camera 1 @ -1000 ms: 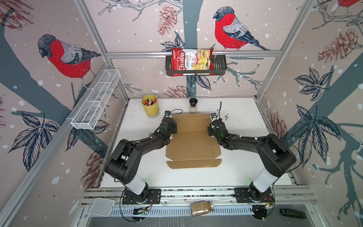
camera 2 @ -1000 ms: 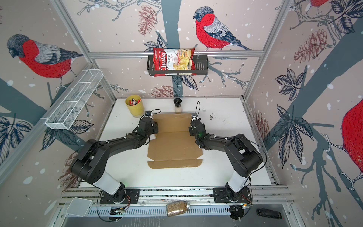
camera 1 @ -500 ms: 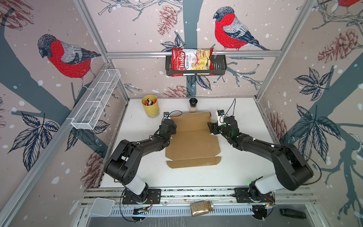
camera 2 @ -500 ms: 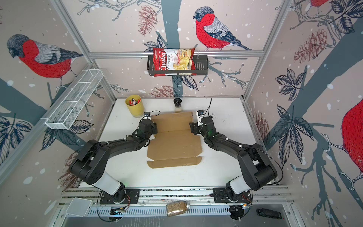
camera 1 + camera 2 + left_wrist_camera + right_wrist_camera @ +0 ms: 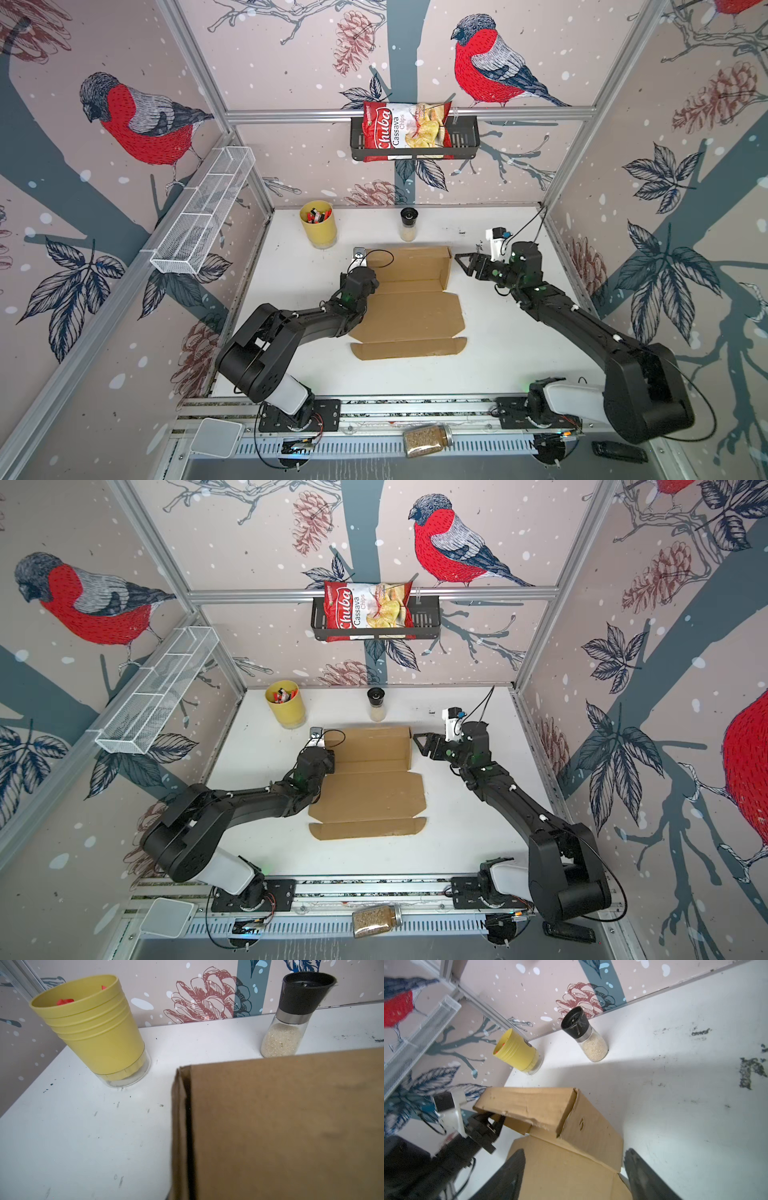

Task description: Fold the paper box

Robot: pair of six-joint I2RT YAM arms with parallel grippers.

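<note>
The paper box [image 5: 409, 316] lies in the middle of the white table [image 5: 519, 332] in both top views. Its far part is folded up into walls [image 5: 365, 746], and its near panel and front flap lie flat. My left gripper [image 5: 365, 271] is at the box's left wall and shut on it. That wall's edge [image 5: 182, 1126] runs down the middle of the left wrist view, where the fingers are hidden. My right gripper [image 5: 464, 263] hangs open just right of the box's right wall, apart from it. Its dark fingers [image 5: 512, 1172] stand wide with nothing gripped.
A yellow cup [image 5: 318, 228] and a black-capped grinder [image 5: 408, 224] stand behind the box near the back wall. A wire basket [image 5: 203, 212] hangs on the left wall and a chips bag [image 5: 405, 131] in the back rack. A jar [image 5: 428, 438] lies on the front rail.
My right gripper has opened, let go of the box's right wall and pulled back to the right. The left gripper has stayed at the left wall.
</note>
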